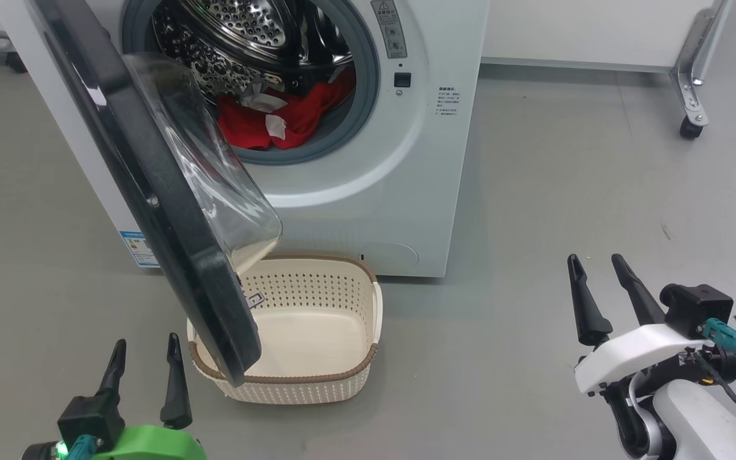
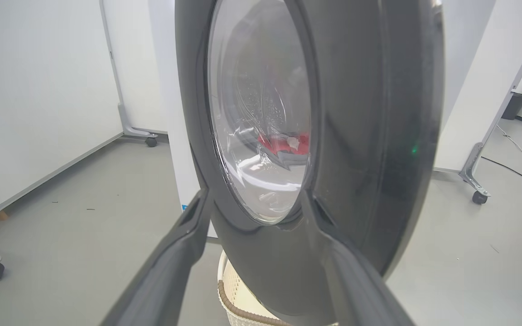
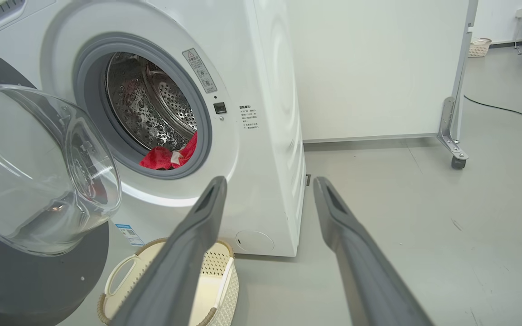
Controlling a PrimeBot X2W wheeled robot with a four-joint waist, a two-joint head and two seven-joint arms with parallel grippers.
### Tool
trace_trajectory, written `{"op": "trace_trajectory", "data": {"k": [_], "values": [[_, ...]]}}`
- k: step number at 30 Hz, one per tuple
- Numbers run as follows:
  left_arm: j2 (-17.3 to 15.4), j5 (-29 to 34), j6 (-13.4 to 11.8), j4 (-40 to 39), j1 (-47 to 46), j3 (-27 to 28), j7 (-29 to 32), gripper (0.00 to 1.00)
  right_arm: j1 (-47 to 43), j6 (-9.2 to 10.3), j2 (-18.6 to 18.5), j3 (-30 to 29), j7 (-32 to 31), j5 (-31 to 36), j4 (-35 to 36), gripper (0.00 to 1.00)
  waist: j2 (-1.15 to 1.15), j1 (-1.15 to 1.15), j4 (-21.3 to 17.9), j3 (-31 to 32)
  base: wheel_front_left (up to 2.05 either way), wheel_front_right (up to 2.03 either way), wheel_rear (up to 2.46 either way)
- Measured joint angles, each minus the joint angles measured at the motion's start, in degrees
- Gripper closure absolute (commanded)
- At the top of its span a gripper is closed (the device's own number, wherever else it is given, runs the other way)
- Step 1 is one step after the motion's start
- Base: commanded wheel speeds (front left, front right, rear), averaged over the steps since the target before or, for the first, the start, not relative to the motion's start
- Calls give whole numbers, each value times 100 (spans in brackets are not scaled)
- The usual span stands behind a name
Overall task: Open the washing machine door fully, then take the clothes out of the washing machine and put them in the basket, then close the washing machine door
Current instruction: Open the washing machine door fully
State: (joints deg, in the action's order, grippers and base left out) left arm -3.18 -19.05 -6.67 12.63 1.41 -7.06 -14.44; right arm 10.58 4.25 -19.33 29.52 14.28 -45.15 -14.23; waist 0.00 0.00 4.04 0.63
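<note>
The white washing machine (image 1: 400,191) stands with its round black door (image 1: 151,191) swung part-way out to the left, the clear glass bowl (image 3: 39,167) facing the drum. Red clothes (image 1: 278,118) with white patches lie low in the steel drum, also visible as clothes (image 3: 170,156). Below the opening sits the cream basket (image 1: 342,374), nothing in it, its left side under the door's lower edge. My left gripper (image 1: 145,342) is open, low on the door's outer face (image 2: 369,136), not touching it. My right gripper (image 1: 595,259) is open and holds nothing, well right of the machine.
A white partition panel on caster feet (image 1: 690,121) stands behind and right of the machine. Another panel and caster (image 2: 151,141) are on the left. A cable (image 3: 505,108) runs over the grey floor at the far right, near a small pale basket (image 3: 478,45).
</note>
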Motion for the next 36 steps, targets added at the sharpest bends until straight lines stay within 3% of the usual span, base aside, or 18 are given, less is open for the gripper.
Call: {"op": "trace_trajectory", "data": {"k": [36], "values": [[29, 68, 120, -113, 6, 142, 0, 0, -541, -89, 279, -519, 0, 907, 523, 0, 0, 0, -105, -205, 0, 0, 0]]}}
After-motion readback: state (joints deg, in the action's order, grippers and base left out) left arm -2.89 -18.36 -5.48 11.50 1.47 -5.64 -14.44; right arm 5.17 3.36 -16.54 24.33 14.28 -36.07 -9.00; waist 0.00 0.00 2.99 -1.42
